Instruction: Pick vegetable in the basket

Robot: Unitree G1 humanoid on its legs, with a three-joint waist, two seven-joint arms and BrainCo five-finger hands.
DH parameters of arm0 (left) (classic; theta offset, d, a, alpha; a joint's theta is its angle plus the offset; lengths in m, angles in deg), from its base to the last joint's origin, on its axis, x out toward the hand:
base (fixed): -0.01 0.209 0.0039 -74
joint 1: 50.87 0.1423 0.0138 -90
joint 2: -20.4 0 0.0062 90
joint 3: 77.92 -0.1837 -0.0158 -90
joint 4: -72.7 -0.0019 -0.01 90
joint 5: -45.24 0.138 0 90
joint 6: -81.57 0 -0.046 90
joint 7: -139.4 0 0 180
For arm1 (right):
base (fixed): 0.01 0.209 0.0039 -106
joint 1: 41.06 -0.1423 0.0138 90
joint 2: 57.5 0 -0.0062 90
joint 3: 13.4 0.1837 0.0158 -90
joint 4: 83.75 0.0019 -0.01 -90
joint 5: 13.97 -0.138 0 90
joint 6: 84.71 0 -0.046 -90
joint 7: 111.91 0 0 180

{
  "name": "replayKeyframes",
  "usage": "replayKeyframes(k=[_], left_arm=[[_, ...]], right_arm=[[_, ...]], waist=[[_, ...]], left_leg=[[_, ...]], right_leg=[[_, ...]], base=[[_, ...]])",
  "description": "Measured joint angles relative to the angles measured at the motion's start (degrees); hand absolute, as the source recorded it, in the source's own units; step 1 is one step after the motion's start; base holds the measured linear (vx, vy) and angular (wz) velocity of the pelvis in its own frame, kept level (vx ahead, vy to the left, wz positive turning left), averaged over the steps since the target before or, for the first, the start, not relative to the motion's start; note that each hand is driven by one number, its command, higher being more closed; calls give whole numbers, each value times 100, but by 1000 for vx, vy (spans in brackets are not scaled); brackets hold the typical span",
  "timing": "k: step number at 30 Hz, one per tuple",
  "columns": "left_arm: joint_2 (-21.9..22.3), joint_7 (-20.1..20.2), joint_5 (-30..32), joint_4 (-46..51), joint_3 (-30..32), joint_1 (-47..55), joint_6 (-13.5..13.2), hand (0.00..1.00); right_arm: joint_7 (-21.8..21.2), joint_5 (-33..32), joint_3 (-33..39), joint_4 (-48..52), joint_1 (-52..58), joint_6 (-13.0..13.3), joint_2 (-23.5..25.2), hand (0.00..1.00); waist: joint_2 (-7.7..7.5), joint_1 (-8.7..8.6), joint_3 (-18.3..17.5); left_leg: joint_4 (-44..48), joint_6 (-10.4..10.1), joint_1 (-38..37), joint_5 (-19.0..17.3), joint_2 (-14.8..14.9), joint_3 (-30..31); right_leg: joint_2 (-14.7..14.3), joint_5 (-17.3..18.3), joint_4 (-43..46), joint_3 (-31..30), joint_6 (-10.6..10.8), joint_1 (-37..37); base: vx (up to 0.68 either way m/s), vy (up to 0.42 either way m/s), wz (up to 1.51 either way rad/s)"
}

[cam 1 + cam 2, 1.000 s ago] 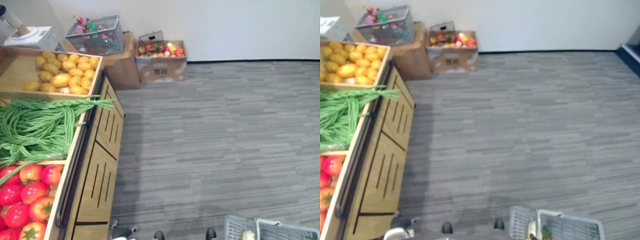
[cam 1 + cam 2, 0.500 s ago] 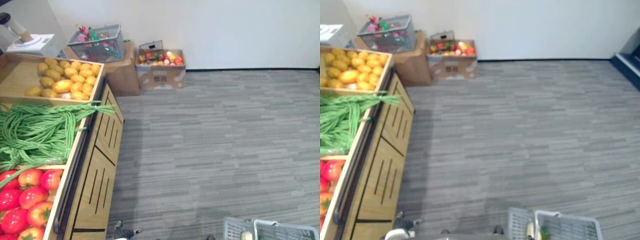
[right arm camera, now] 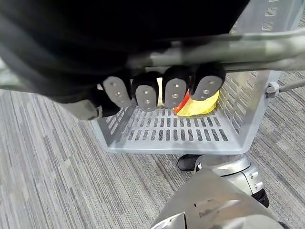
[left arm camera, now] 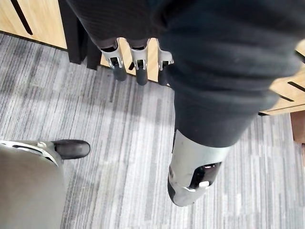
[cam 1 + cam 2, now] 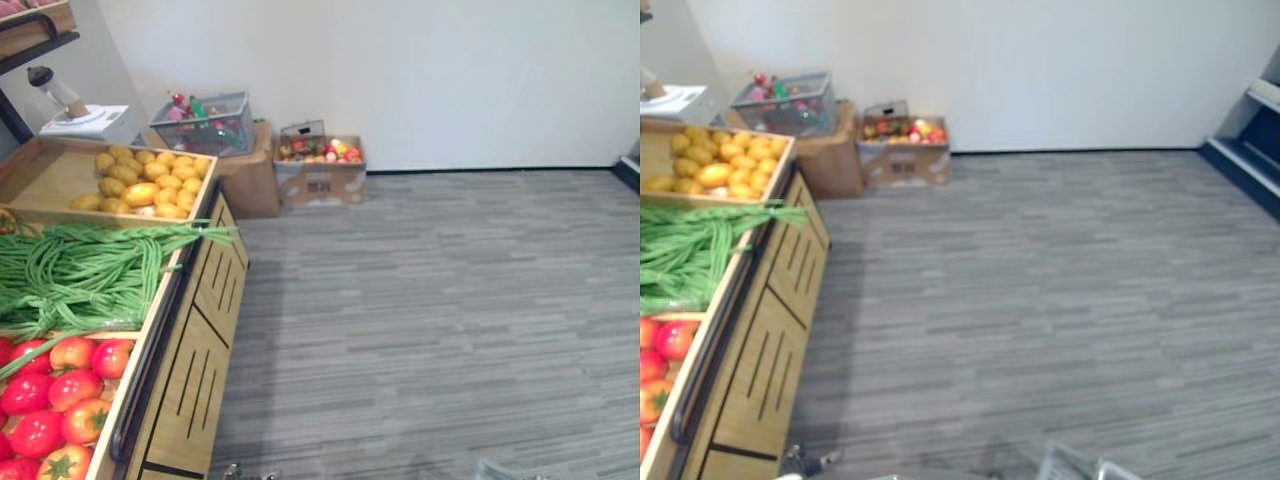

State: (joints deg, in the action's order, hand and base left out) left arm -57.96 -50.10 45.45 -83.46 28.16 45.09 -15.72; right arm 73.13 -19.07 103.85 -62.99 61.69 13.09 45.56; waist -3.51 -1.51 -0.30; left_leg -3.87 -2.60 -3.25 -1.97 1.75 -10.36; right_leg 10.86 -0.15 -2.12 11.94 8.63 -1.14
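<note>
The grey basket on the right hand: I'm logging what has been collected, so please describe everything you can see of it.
The basket looks like pale grey plastic, with slotted walls and a rounded rim. It hangs from a grey bar handle that pivots at the rim. The right hand has its fingers curled round that handle. The basket is clear of the carpet. Inside lies something yellow and red, partly hidden behind the fingers.

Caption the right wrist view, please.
Right hand grips the handle of a grey slotted plastic basket holding yellow-red produce.
</note>
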Motion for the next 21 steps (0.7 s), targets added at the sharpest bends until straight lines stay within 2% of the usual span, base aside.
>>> replayKeyframes(k=[5,7,8,12,21], left_arm=[[-35,74,-8,-53,-123,-3,-5,0],[-55,82,-7,-96,-245,-5,-10,0],[-55,84,-7,-106,-274,-17,-10,0],[-55,86,-8,-118,-347,-21,-11,0],[-67,96,-8,-118,-448,-26,-15,0]], right_arm=[[4,-52,40,-122,-31,-1,80,100],[5,-44,-84,-144,-24,-3,111,100],[6,-39,-123,-143,-43,-3,111,100],[27,-22,-286,-143,-45,-1,114,100],[31,13,-419,-142,-42,-2,108,100]], waist=[[12,-1,-44],[68,1,-46],[34,3,-71],[93,2,-63],[124,2,-55]], left_leg=[[-3,-39,-65,-30,25,-32],[0,-82,-203,-79,77,-65],[2,-87,-210,-85,93,-91],[28,-126,-225,-112,146,-144],[96,-140,-228,-131,173,-152]], right_leg=[[-43,-27,-108,-23,-8,-90],[-100,-47,-189,-43,-9,-246],[-114,-47,-189,-69,-9,-242],[-170,-44,-192,-127,-16,-227],[-184,-32,-192,-129,-32,-252]], base=[[38,-18,-4],[36,-40,-9],[0,-38,-14],[-12,-31,-9],[0,0,0]])
